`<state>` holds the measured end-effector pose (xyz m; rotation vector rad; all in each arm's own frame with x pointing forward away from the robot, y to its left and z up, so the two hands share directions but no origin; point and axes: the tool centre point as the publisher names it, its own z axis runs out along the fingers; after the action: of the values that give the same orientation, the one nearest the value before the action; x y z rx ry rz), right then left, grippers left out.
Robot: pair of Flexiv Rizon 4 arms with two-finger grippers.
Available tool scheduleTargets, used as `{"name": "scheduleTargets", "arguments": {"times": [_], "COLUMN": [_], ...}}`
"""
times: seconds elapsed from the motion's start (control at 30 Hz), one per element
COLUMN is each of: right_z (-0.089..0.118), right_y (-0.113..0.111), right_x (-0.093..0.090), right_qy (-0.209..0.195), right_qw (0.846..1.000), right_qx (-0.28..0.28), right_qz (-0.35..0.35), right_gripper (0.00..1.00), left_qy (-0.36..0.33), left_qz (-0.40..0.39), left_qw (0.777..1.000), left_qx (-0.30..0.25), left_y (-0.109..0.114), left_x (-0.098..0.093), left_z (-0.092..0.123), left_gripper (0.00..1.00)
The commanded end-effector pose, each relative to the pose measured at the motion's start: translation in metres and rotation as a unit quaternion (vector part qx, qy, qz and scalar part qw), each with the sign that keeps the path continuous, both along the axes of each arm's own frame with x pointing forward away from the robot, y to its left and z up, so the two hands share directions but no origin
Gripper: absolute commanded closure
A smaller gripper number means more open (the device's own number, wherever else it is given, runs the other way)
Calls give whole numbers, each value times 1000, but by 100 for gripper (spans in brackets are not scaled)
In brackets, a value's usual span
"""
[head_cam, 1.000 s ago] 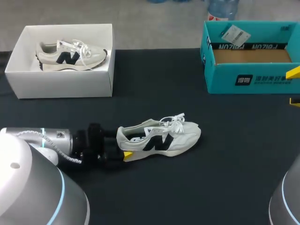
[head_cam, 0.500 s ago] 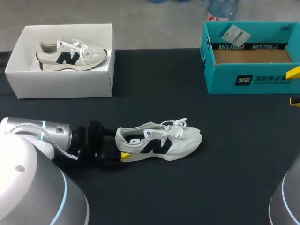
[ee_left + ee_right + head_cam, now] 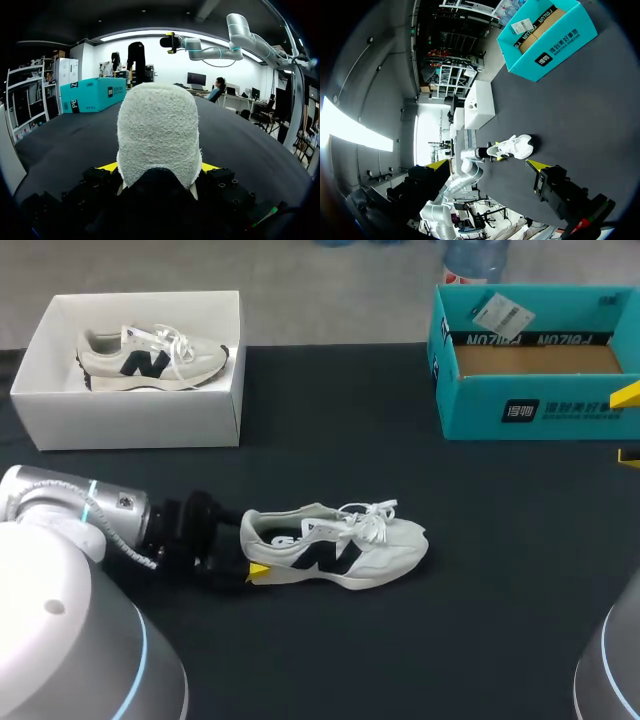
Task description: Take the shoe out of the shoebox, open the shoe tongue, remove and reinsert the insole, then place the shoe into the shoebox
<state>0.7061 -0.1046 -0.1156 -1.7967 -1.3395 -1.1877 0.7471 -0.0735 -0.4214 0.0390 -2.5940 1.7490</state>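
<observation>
The left jaws clamp the heel of the shoe (image 3: pixel 335 550) on the tabletop (image 3: pixel 480 590); the right jaws hang released. Brace the heel firmly while the tongue (image 3: pixel 318 526) is opened.

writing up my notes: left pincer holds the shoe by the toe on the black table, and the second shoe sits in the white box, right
Not the toe: the left pincer holds the shoe by the heel, as the head view shows. The rest stands: the shoe is on the black table and the second shoe sits in the white box.
</observation>
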Motion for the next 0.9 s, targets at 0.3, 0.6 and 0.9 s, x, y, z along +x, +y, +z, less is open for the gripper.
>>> {"name": "scheduleTargets", "arguments": {"times": [0.3,0.6,0.9], "right_z": [0,0,0], "right_y": [0,0,0], "right_x": [-2,-2,-2], "right_qy": [0,0,0], "right_qw": [1000,1000,1000], "right_qx": [-1,-1,-1], "right_qz": [-2,-2,-2], "right_gripper": [0,0,0], "left_qy": [-1,-2,-2], "left_qz": [-11,-14,-14], "left_qw": [1000,1000,1000], "left_qx": [5,8,8], "left_y": [10,11,11], "left_x": [7,7,7], "left_z": [-4,-2,-2], "left_gripper": [100,100,100]}}
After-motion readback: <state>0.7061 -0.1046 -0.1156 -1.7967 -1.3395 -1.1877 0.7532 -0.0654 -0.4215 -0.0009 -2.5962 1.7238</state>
